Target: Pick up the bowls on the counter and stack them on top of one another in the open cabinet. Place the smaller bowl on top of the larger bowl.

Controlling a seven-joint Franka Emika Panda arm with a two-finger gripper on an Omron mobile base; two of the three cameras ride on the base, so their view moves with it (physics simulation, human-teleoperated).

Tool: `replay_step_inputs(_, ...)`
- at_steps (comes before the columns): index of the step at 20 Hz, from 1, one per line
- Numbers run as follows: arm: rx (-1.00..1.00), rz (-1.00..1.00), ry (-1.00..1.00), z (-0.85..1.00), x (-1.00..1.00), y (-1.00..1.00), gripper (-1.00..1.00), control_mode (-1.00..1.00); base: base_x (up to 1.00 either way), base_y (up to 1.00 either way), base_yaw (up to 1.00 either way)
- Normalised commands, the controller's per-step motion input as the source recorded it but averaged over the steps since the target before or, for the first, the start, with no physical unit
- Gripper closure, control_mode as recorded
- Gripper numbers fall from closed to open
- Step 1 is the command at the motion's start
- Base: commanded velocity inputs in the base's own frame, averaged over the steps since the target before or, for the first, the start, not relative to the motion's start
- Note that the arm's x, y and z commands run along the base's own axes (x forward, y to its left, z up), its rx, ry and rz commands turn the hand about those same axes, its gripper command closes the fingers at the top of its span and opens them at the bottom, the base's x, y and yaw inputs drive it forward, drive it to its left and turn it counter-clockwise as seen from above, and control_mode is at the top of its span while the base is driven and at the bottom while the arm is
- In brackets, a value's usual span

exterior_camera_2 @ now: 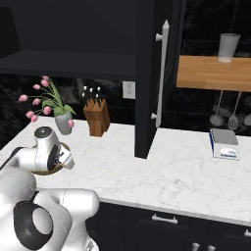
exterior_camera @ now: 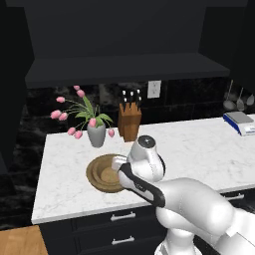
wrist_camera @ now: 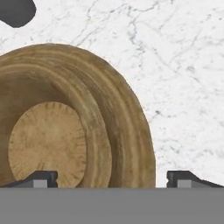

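The gripper is held low over the counter, its jaws apart, with one dark fingertip over the inside of a wooden bowl and the other fingertip over bare marble beyond the rim. The placing is judged to be deliberate: the bowls' walls at 3 o'clock in the hand view are straddled, so that they can be pinched. The bowls are seen resting mouth up on the counter near the front edge; being round, they have no long axis. Both bowls are here, the smaller nested inside the larger.

Behind them, at about 12 o'clock in the left base view, a vase with pink flowers stands, with a knife block just to its right. Farther up, the cabinet shelf is seen.
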Motion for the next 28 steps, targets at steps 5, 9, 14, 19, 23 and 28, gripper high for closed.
replay_step_inputs(5, 0.0, 0.0, 0.01, -0.34, 0.09, 0.08, 1.0, -1.0, 0.0, 0.0, 0.0)
replay_step_inputs(9, 0.0, 0.0, 0.0, 0.0, 0.0, 0.0, 1.0, -1.0, 0.0, 0.0, 0.0)
replay_step_inputs(14, 0.0, -0.01, 0.0, 0.11, -0.01, 0.0, 1.0, -1.0, 0.0, 0.0, 0.0)
replay_step_inputs(19, 0.06, -0.14, -0.09, 0.86, -0.5, -0.19, 1.0, -1.0, 0.0, 0.0, 0.0)
replay_step_inputs(23, 0.08, -0.19, -0.15, 1.0, -0.59, -0.35, 1.0, -1.0, 0.0, 0.0, 0.0)
replay_step_inputs(28, 0.06, -0.15, -0.19, 1.0, -0.65, -0.4, 1.0, -1.0, 0.0, 0.0, 0.0)
